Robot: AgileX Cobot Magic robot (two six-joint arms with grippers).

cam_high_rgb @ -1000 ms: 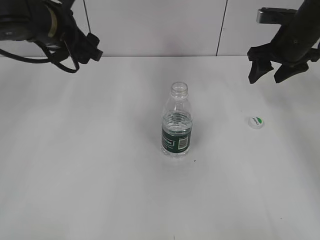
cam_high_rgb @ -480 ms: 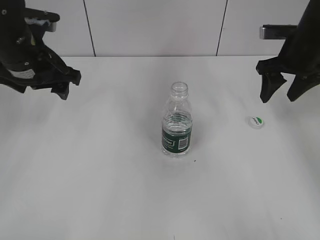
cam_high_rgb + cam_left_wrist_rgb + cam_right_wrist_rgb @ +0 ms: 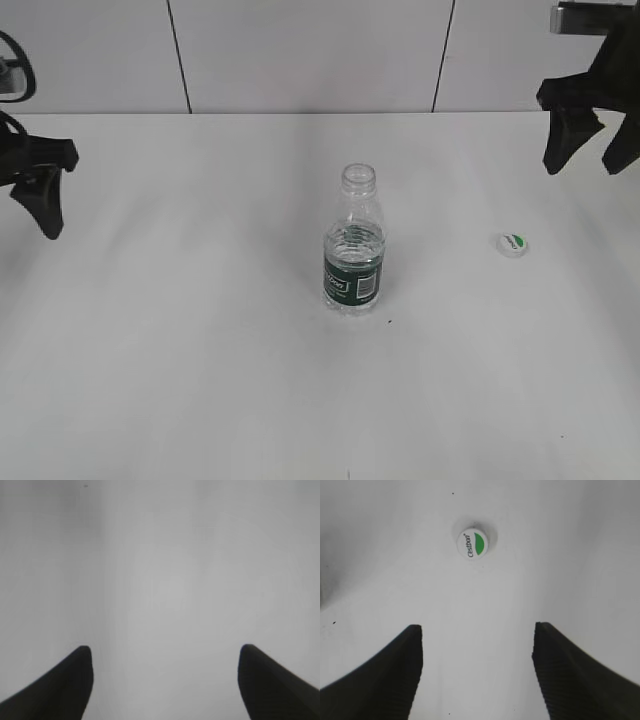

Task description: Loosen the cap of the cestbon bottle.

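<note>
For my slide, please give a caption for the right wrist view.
Open right claw above the white table, the cap lying loose ahead.

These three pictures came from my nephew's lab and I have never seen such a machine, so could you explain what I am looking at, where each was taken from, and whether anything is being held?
It is a robot with two arms, each ending in a two-fingered gripper. The wide picture comes from a camera facing the white table. There the left gripper shows at the left edge and the right gripper at the upper right. The other two pictures come from small cameras on the wrists, looking out between each gripper's dark fingers.

On the table stands a small clear bottle with a dark green label, upright, with its neck open. Its white cap, marked with a green patch, lies apart to the right. The right wrist view shows that cap on the table ahead of the fingers; the left wrist view shows only bare table.

Both grippers are open and hold nothing.
</note>
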